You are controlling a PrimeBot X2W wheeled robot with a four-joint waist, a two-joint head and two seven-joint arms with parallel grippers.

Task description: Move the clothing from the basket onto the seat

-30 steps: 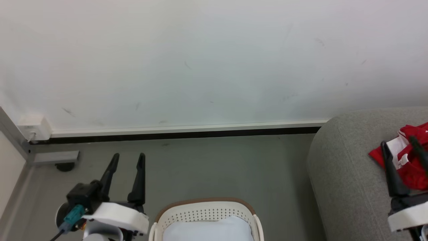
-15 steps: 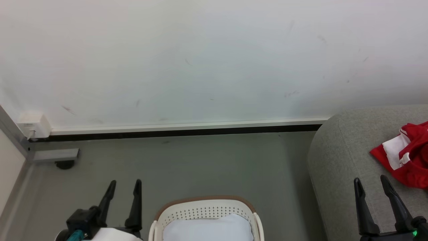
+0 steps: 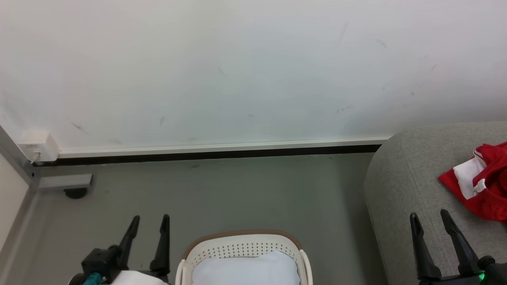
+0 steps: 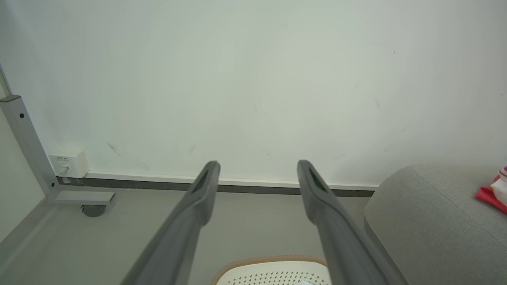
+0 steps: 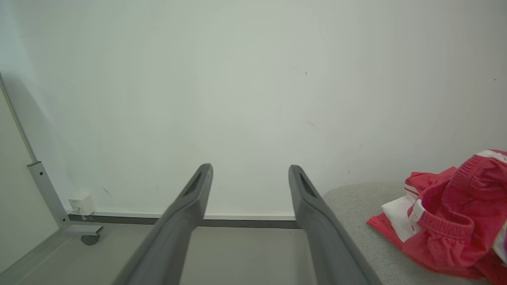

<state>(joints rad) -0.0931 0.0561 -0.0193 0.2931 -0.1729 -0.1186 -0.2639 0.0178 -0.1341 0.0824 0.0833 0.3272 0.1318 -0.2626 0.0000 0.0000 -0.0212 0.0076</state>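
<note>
No text can be read. The white wall box (image 4: 67, 163), at about 8 o'clock in the left wrist view, carries a small dark marking on its front, too small to make out.

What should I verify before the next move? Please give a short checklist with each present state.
1. The left gripper is open and empty: ok.
2. The right gripper is open and empty: ok.
3. The clothing lies on the seat: ok.
4. The right gripper is apart from the clothing: ok.
5. The basket is free of clothing: cannot tell; a pale cushion lies inside and the near part is out of frame.
</note>
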